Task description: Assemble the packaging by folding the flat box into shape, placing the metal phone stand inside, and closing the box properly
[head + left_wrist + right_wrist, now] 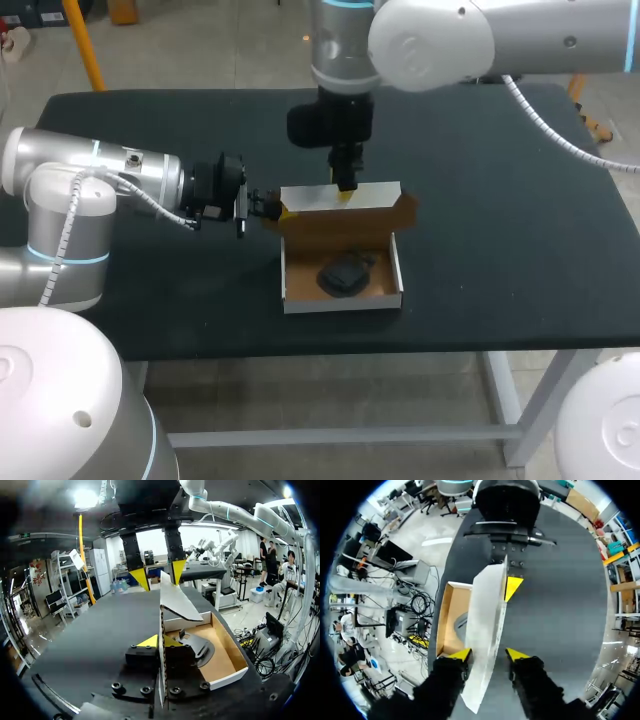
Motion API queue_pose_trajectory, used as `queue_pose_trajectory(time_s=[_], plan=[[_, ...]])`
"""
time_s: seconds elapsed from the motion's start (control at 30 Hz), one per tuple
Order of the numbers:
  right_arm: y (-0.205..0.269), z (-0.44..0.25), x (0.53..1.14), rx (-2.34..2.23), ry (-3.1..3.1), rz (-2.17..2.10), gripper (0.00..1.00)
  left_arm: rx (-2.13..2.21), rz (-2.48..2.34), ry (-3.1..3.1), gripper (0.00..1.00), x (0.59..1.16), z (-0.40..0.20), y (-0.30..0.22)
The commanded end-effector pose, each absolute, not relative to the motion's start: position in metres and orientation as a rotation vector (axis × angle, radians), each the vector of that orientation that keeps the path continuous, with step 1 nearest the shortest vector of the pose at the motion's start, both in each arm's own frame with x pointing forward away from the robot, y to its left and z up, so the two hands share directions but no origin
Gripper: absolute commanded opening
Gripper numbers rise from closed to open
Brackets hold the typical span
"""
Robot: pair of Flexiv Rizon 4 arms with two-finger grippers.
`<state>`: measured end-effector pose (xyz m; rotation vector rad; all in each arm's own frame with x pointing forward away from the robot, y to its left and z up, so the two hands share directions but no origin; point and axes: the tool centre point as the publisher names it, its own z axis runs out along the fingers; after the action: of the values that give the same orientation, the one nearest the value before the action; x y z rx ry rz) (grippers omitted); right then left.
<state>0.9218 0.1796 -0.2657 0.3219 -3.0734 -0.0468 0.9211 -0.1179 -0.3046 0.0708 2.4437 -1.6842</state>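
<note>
Here's the box, sitting open at the middle of the black table. The dark phone stand lies flat in its tray, at 6 o'clock from the raised lid. At the box's 10 o'clock, the left gripper pinches the side flap, both yellow tips pressed on the card. At 12 o'clock the right gripper hangs over the lid's top edge, fingers spread either side, not clamped.

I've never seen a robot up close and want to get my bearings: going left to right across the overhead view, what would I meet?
left arm → left claw, at the box's left corner → box, with the phone stand inside → the right stretch of the table
</note>
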Motion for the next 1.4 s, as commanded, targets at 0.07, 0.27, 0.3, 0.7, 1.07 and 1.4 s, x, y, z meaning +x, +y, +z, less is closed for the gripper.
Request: queue_pose_trajectory(time_s=[0.07,0.27,0.3,0.7,1.07,1.4], plan=[[0.184,-0.273,0.928,0.322,-3.050,-0.033,0.43,0.072,-1.686,2.443,0.00,0.920,-0.305,-0.119],[0.185,-0.276,0.928,0.320,-3.037,-0.026,0.15,0.072,-1.686,2.443,0.00,0.920,-0.305,-0.119],[0.185,-0.276,0.928,0.320,-3.036,-0.025,0.07,0.072,-1.686,2.443,0.00,0.920,-0.305,-0.119],[0.186,-0.272,0.923,0.332,-3.060,-0.007,0.00,0.072,-1.686,2.443,0.00,0.920,-0.305,-0.119],[0.179,-0.253,0.918,0.299,-3.057,-0.087,1.00,0.072,-1.686,2.443,0.00,0.920,-0.305,-0.119],[0.172,-0.224,0.925,0.042,-3.023,-0.214,1.00,0.072,-1.686,2.443,0.00,0.920,-0.305,-0.119]])
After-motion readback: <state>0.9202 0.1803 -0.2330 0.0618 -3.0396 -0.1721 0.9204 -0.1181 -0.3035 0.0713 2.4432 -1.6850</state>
